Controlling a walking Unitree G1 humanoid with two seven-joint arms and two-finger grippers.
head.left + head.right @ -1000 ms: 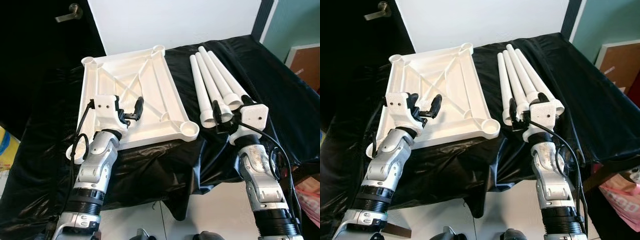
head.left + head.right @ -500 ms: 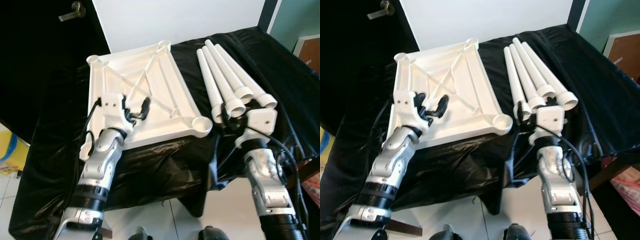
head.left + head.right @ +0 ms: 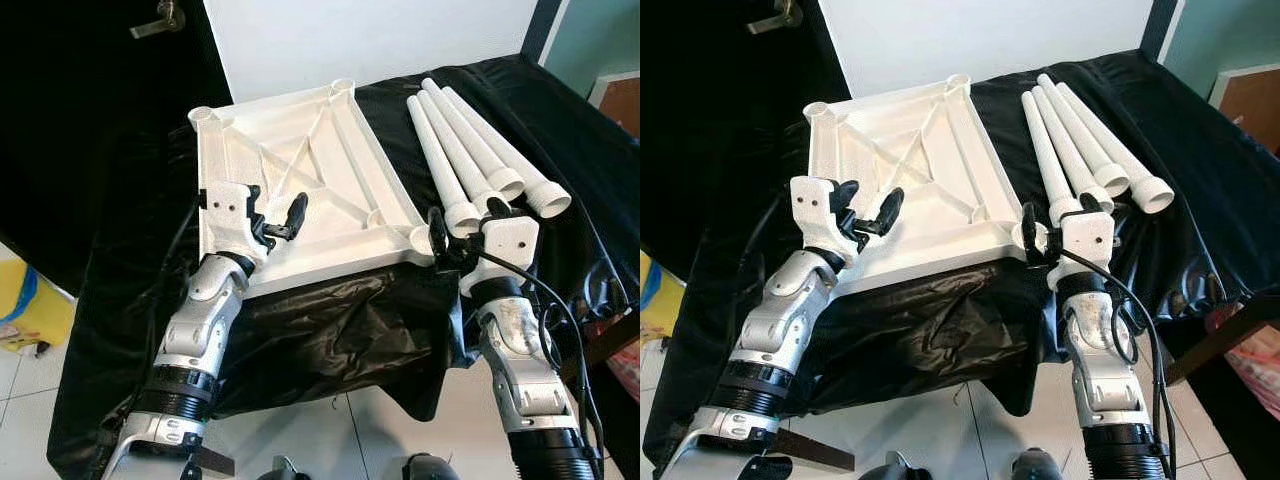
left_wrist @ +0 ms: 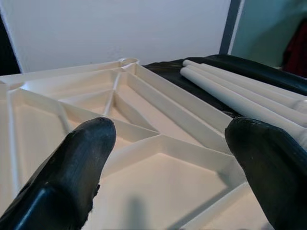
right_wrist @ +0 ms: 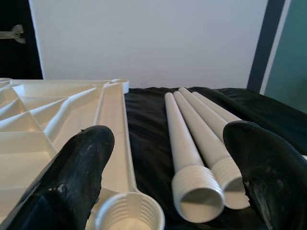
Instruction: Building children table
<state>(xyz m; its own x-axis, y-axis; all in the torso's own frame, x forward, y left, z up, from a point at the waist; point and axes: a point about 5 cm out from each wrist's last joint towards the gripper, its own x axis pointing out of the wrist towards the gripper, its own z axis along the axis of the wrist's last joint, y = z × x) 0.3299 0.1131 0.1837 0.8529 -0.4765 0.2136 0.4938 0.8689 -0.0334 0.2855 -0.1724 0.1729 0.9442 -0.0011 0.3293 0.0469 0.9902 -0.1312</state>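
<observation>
Black sheeting is draping the desk [image 3: 560,150]; both the left end effector [image 3: 275,222] and right end effector [image 3: 1054,224] are hovering released. Reaching carelessly risks nudging the legs [image 3: 470,165] or overhanging tabletop [image 3: 300,185] off.

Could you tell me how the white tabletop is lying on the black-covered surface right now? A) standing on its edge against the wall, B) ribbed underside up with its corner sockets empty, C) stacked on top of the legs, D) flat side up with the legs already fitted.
B: the tabletop shows its crossing ribs and open round corner sockets facing up, while the legs lie loose beside it on the black cloth.
</observation>
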